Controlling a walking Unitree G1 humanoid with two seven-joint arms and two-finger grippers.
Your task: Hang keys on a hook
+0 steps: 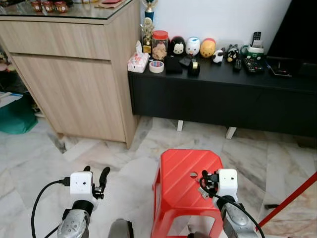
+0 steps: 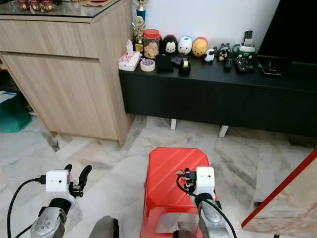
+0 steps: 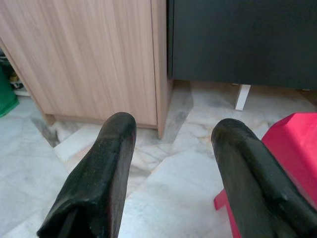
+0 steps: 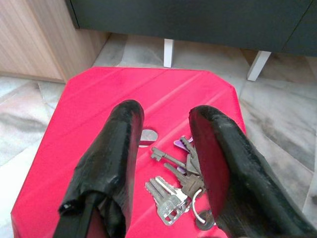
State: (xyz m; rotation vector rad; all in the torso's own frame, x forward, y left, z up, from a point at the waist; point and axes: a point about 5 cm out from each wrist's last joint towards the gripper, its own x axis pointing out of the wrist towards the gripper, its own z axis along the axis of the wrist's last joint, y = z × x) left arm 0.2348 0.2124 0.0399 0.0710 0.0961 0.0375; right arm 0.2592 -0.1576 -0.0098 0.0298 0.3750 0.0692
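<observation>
A: Where do we find the keys [image 4: 179, 191]?

B: Lying flat on the seat of the red stool [image 1: 181, 173], a bunch of silver keys on a ring with a small purple tag, just beside the round hole in the seat. Nothing is holding them.

A: And our right gripper [image 4: 166, 148]?

B: Low over the stool, jaws open, one finger on each side of the bunch. The keys sit between them; we cannot tell whether the far finger touches them.

A: Left gripper [image 3: 171, 163]?

B: Out over the marble floor [image 1: 44, 158] to the left of the stool, jaws open and holding nothing. It points toward the corner where the wooden cabinet [image 1: 74, 79] meets the low black sideboard [image 1: 218, 96].

A: What is on the sideboard?

B: A tissue box [image 1: 138, 62], a roll of tape [image 1: 156, 66], a jar [image 1: 160, 45], round figurines and remote controls.
</observation>
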